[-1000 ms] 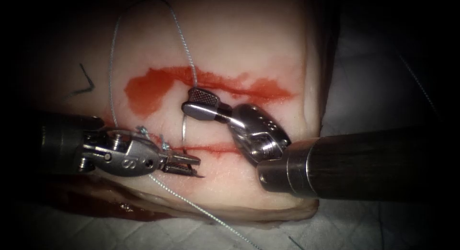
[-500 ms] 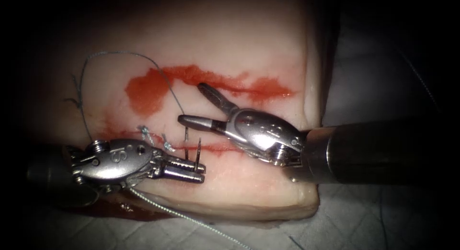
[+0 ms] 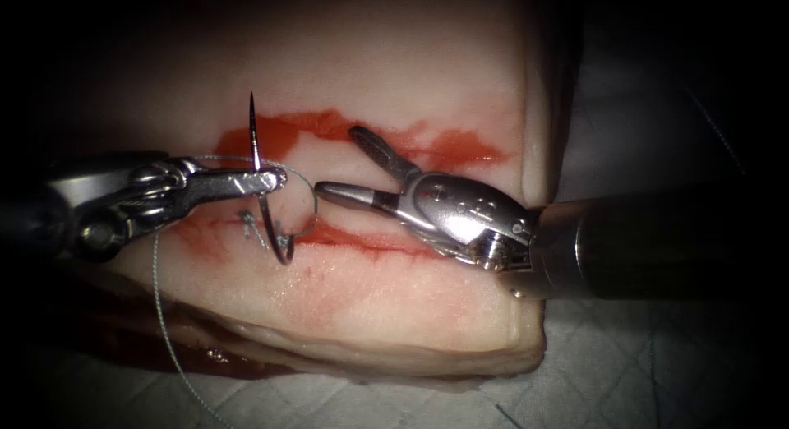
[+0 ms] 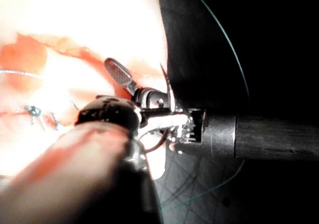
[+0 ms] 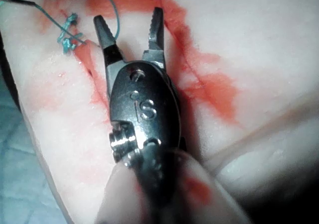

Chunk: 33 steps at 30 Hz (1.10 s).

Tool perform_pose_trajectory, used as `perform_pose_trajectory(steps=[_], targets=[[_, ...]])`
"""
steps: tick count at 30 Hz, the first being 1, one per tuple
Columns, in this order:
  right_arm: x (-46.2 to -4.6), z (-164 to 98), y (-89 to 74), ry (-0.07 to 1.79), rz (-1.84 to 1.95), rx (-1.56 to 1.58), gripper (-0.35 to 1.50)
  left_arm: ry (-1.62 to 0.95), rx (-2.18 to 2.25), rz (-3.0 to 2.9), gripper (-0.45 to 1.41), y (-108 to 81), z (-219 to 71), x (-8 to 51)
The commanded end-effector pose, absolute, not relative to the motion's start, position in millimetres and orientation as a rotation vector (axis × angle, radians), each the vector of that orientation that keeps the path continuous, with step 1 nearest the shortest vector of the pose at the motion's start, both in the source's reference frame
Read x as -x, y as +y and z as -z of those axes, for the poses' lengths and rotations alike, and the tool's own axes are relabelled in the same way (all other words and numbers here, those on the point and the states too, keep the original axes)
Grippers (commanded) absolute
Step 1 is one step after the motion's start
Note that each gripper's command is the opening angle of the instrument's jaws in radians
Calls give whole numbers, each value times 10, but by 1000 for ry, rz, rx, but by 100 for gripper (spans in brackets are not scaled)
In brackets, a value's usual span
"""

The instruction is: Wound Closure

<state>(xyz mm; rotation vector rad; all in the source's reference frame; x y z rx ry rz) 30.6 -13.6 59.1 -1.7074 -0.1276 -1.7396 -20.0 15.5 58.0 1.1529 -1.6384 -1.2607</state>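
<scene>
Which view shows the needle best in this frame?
The endoscope view: the whole curve of the needle shows, gripped mid-curve by the left end effector, point up, lower bend by the cut in the tissue. The left wrist view shows a short bright stretch of the needle past that arm's shaft.

The right tool (image 5: pixel 128 27) gapes, holding nothing, over the tissue (image 5: pixel 259 40); knotted thread (image 5: pixel 67 35) beside it.

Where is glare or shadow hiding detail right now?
Endoscope view: shadow darkens the edges; the left pincer glints, shut on the curved steel needle mid-curve, lower end at the cut, unclear if embedded. Left wrist view: glare washes out the pale pork tissue. Right wrist view: evenly lit, right pincer open, empty.
</scene>
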Motion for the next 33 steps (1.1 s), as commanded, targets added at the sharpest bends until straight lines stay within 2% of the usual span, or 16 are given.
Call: perform_pose_trajectory(steps=[1, 10, 18, 22, 24, 27, 33], targets=[[-312, -593, -132, -128, 1733, 1708, 142, -1670, -1162, 1276, -45, 163, -573, 196], [-301, -578, -117, -129, 1696, 1719, 142, -1947, -819, 1030, -45, 211, -496, 138], [-295, -568, -112, -151, 1666, 1689, 140, -2030, -452, 765, -45, 225, -447, 117], [-294, -558, -113, -62, 1471, 1573, 132, -1985, -263, 607, -45, 214, -449, 137], [-287, -545, -114, 5, 1334, 1503, 117, -1854, -189, 433, -45, 191, -467, 169], [-279, -534, -113, 80, 1253, 1476, 117, -1721, -130, 227, -45, 162, -499, 205], [-261, -523, -127, 366, 1074, 1434, 119, -1530, -77, -110, -45, 106, -577, 254]])
